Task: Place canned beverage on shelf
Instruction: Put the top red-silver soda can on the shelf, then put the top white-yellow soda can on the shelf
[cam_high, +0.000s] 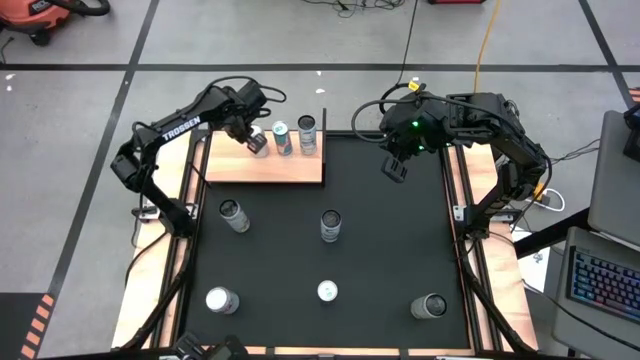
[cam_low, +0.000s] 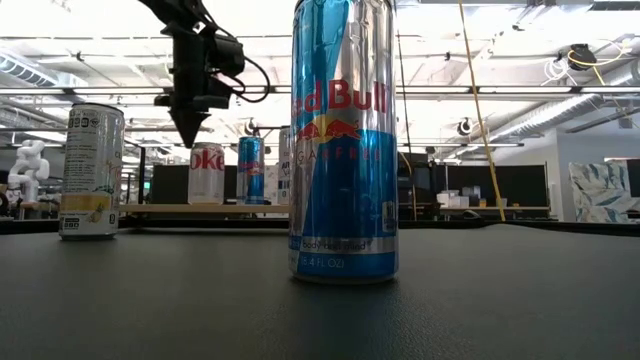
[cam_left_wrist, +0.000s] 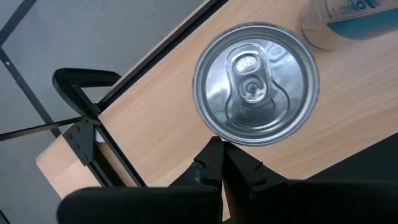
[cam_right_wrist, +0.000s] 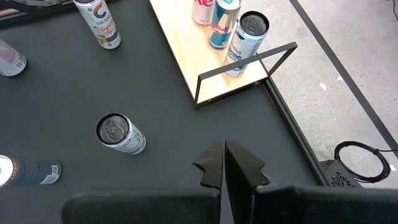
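- A large black rectangular mat (cam_high: 380, 230) covers the table top seen from above, with five cans standing loose on it, well apart from one another.
- The shelf (cam_high: 265, 168), a flat light-wood board with thin black metal uprights at its corners, lies at the mat's far left edge.
- The left arm (cam_high: 170, 130), dark and jointed, reaches over the shelf; the left gripper (cam_high: 252, 137) hangs just above a silver-topped can (cam_left_wrist: 256, 84), fingers pressed together and holding nothing.
- The right gripper (cam_high: 396, 167) waits above the mat's far right part, its fingers also closed on nothing.
- Three cans stand in a row along the shelf's far edge: the silver-topped can under the left gripper, a blue can (cam_high: 282, 138) in the middle, and a pale can (cam_high: 306, 133) at the right end.
- Judging by this, the task is partly done: three cans are placed, and five remain on the mat.
- In the low view, a tall blue-and-silver can (cam_low: 343, 140) fills the middle, hiding part of the shelf behind it.
- Most labels are too small to read from above, and the left wrist view cuts off the neighbouring can.
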